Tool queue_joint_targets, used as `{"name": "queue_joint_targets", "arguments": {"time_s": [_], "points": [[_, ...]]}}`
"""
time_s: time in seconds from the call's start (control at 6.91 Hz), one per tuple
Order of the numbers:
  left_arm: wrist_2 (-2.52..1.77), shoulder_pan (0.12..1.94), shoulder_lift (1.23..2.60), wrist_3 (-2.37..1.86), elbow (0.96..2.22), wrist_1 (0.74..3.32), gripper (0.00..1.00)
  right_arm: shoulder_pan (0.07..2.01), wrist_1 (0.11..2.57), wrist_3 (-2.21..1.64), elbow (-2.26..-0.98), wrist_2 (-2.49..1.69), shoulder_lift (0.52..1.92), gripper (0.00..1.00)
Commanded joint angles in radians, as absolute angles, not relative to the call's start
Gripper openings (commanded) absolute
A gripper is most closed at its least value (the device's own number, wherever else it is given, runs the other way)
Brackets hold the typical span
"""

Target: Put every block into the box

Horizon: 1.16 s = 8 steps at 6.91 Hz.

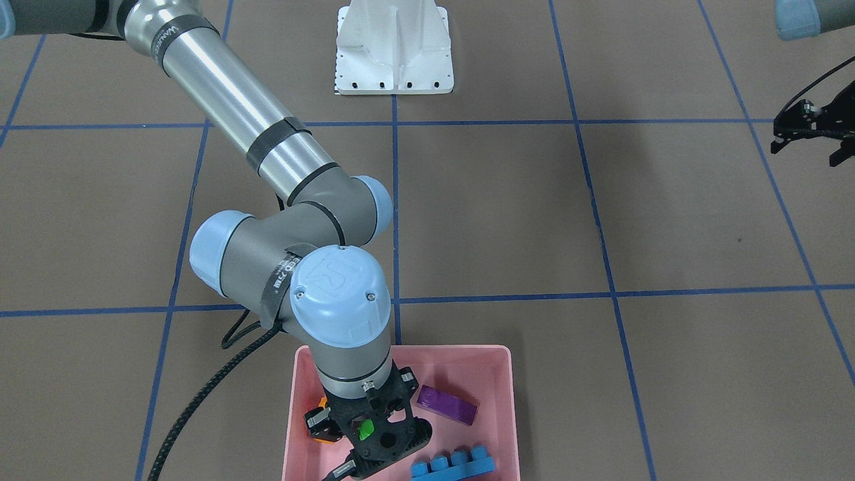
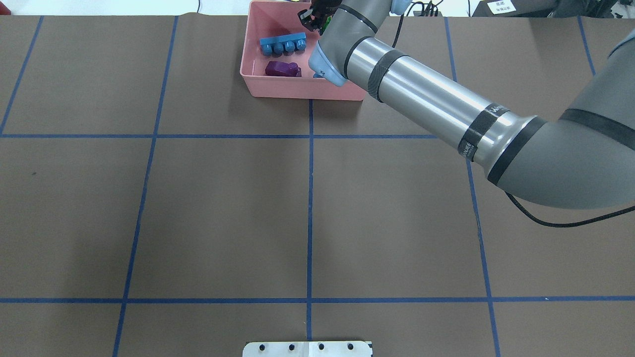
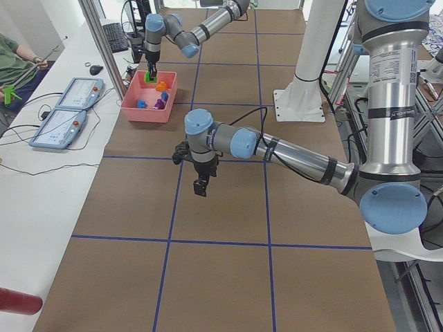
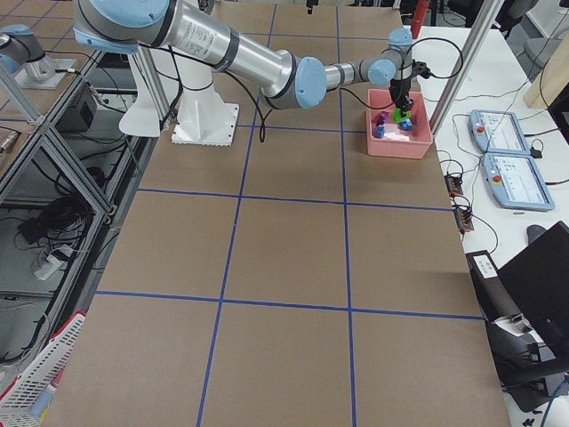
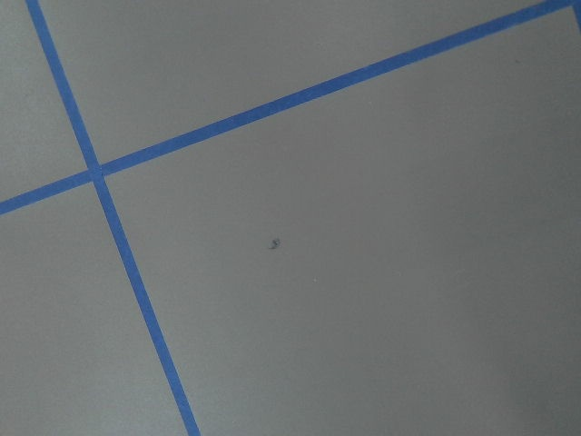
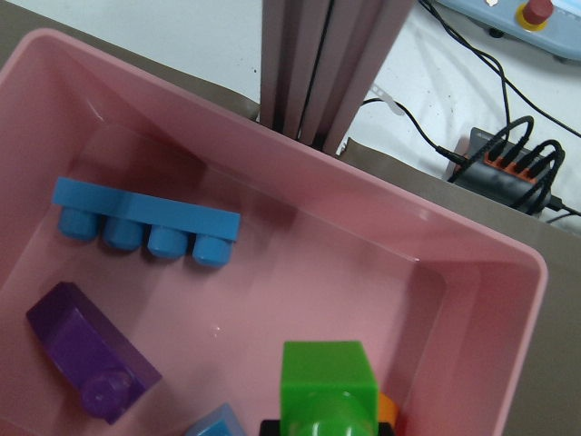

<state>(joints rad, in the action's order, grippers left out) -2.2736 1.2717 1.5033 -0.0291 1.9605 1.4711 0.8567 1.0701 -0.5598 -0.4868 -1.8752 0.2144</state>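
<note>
My right gripper (image 1: pixel 365 433) reaches down into the pink box (image 1: pixel 467 355) and is opening to let go of a green block (image 6: pixel 329 386). The green block also shows through the gripper's frame (image 1: pixel 365 429). On the box floor lie a long blue block (image 6: pixel 145 218), a purple block (image 6: pixel 86 363), a small blue block (image 6: pixel 218 425) and an orange block (image 6: pixel 390 411) just beside the green one. My left gripper (image 1: pixel 811 133) hangs over bare table far from the box, cut off at the front view's right edge. Its jaws are wide open.
The white robot base (image 1: pixel 394 50) stands at the table's edge. Brown table with blue tape lines spreads around the box. Beyond the box's far wall lie cables (image 6: pixel 508 163) and teach pendants (image 3: pixel 69 114). A person sits at the left-side view's far left edge.
</note>
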Motion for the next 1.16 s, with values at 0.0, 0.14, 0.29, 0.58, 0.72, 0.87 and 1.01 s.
{"name": "queue_joint_targets", "arguments": {"time_s": [0.0,0.14,0.29,0.58,0.72,0.87,1.01], "points": [[-2.275,1.272,1.505,-0.029,1.96,1.471,1.0,0.845,1.051,-0.613,-0.471,-1.859,0.204,0.99],[-2.275,1.272,1.505,-0.031,1.96,1.471,1.0,0.845,1.051,-0.627,-0.472,-1.867,0.201,0.99],[-2.273,1.272,1.503,-0.031,1.96,1.471,1.0,0.847,1.055,-0.637,-0.476,-1.877,0.201,0.99],[-2.273,1.273,1.496,-0.031,1.96,1.471,1.0,0.854,1.213,-0.652,-0.579,-1.911,0.202,0.99],[-2.273,1.279,1.468,-0.031,1.96,1.476,1.0,0.865,1.455,-0.65,-0.754,-1.928,0.221,0.99],[-2.273,1.32,1.468,-0.025,1.95,1.476,1.0,0.873,1.618,-0.644,-0.928,-1.954,0.277,1.0],[-2.275,1.363,1.467,-0.02,1.93,1.485,1.0,0.887,1.682,-0.64,-1.1,-1.985,0.378,1.0]]}}
